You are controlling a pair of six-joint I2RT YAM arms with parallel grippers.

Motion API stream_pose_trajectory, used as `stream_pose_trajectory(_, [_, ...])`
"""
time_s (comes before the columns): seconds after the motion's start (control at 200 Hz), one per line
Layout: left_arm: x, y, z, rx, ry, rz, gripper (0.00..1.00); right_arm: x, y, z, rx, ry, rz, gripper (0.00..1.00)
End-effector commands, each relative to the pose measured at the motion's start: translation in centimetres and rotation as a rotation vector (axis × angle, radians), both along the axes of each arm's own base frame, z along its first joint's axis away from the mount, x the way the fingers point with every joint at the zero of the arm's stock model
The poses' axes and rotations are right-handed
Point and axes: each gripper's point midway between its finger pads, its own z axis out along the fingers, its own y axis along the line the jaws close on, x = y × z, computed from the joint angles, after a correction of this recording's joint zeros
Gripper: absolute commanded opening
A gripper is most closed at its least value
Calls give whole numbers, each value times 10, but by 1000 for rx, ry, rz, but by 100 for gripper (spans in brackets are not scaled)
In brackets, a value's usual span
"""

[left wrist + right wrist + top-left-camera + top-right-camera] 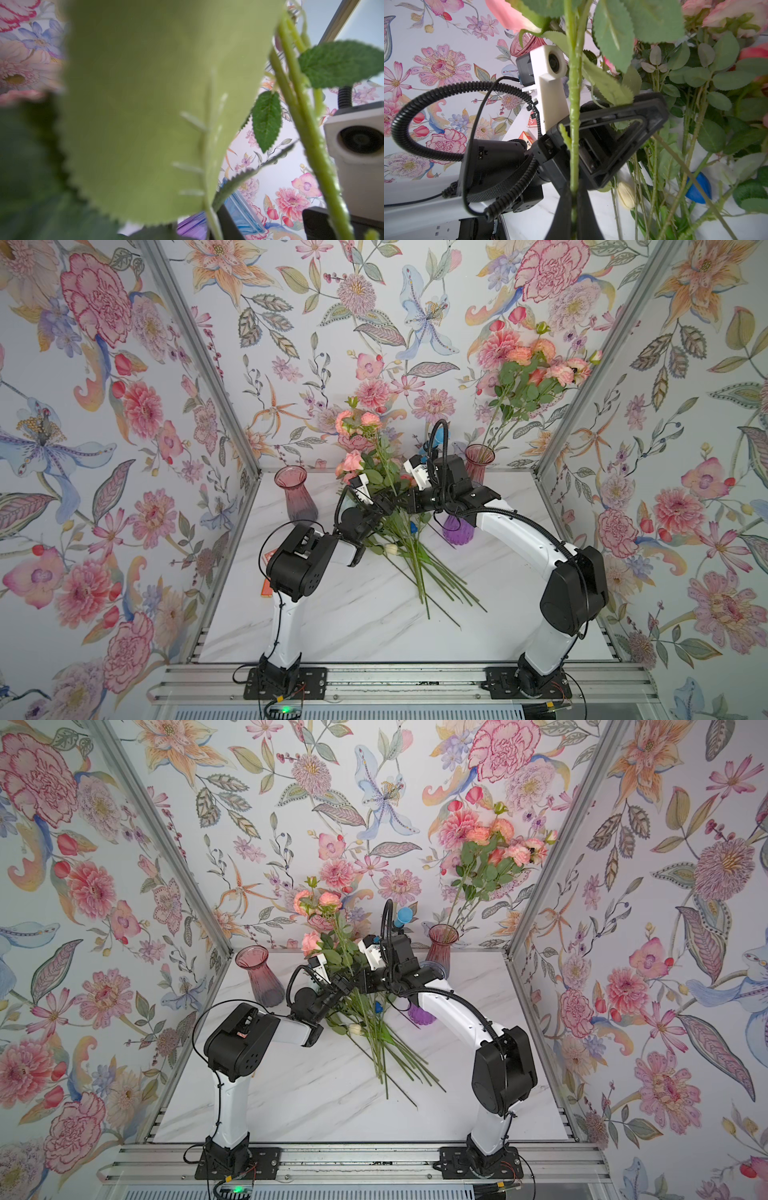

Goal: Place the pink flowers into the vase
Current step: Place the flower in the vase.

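Pink flowers [369,419]: stem pinched in right gripper [574,197]; left gripper [385,506] closure indiscernible; likely handover; next needs stem-end above desk's back-right vase [484,468].

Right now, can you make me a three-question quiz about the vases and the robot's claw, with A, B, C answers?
1. Where is the vase holding pink flowers?
A. back right of the table
B. front edge, by the arm bases
C. tipped over in the middle

2. What colour is the left vase?
A. green
B. pink
C. yellow

3. What is the right claw doing?
A. wide open, empty
B. gripping a vase
C. shut on a green stem

Answers:
1 A, in both top views it stands by the back wall on the right.
2 B, its glass is rosy pink.
3 C, the right wrist view shows the stem pinched between its fingers.
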Motion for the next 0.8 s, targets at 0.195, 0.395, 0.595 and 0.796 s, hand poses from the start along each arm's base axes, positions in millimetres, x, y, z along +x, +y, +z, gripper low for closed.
stream_pose_trajectory(0.195, [-5,-1,7,-1,-46,9,1,1,-4,26,39,-59,-10,0])
stream_pose_trajectory(0.395, [-8,5,2,30,-32,19,0,7,-12,28,34,-69,-33,0])
stream_pose_trajectory(0.595, [-10,14,-5,46,-10,32,0,16,-21,25,20,-82,-52,2])
stream_pose_trajectory(0.796, [-11,16,-9,99,11,33,3,24,-30,28,16,-90,-71,0])
